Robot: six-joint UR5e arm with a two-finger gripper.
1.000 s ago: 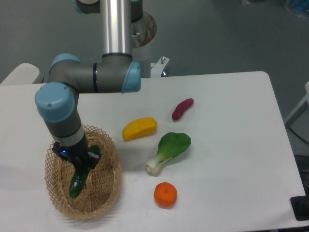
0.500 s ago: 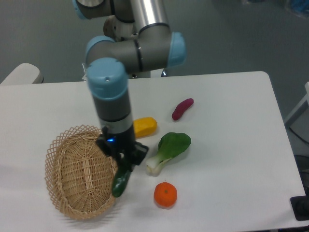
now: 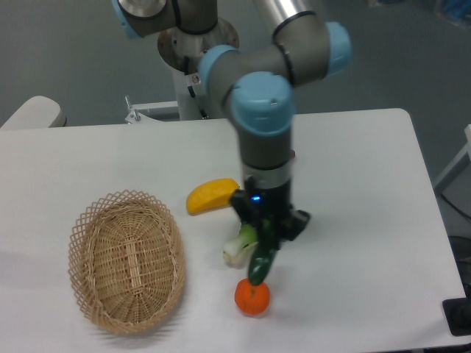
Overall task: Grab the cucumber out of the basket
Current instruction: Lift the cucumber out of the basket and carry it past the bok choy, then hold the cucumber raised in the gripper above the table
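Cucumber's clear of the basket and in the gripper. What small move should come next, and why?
Probably a short shift right toward bare table before lowering. The gripper holds the cucumber hanging directly above the orange fruit, with the bok choy just beside it, while the basket sits empty at left.

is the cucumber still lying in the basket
No, the cucumber hangs clamped in the gripper above the orange fruit, well right of the basket.

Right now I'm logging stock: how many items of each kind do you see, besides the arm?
Cucumber, held in the claw: 1
Basket: 1
Yellow fruit: 1
Bok choy: 1
Orange: 1
Dark red vegetable, mostly hidden behind the arm: 1
Total: 6
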